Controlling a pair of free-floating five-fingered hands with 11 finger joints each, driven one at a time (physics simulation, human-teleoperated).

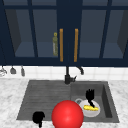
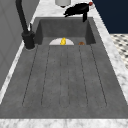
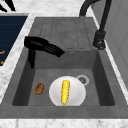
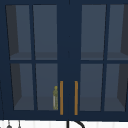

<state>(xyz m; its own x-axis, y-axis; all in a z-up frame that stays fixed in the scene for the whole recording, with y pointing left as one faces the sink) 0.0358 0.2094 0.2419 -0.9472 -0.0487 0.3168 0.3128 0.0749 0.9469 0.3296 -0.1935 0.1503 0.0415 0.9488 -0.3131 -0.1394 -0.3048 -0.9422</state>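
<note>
My right hand [image 1: 90, 95] hovers open over the right basin, fingers straight and the thumb hanging down; in the right side view the right hand [image 3: 41, 45] sits above the basin's far-left corner. Below it a white plate [image 3: 76, 93] carries a yellow corn cob [image 3: 65, 91], with a small brown lump [image 3: 39, 88] beside the plate on the basin floor. The plate [image 1: 93, 113] and the corn [image 1: 91, 108] lie just under the hand. My left hand [image 1: 38, 117] floats at the drainboard's front edge. A big red ball [image 1: 67, 115] stands at the front, between the hands.
The dark grey sink has a ribbed drainboard [image 2: 65, 75] on the left and a black faucet [image 1: 67, 75] at the back. Above hangs a navy glass-door cabinet with orange handles [image 4: 61, 97] and an olive bottle [image 4: 55, 98] inside. Utensils [image 1: 13, 70] hang on the wall at left.
</note>
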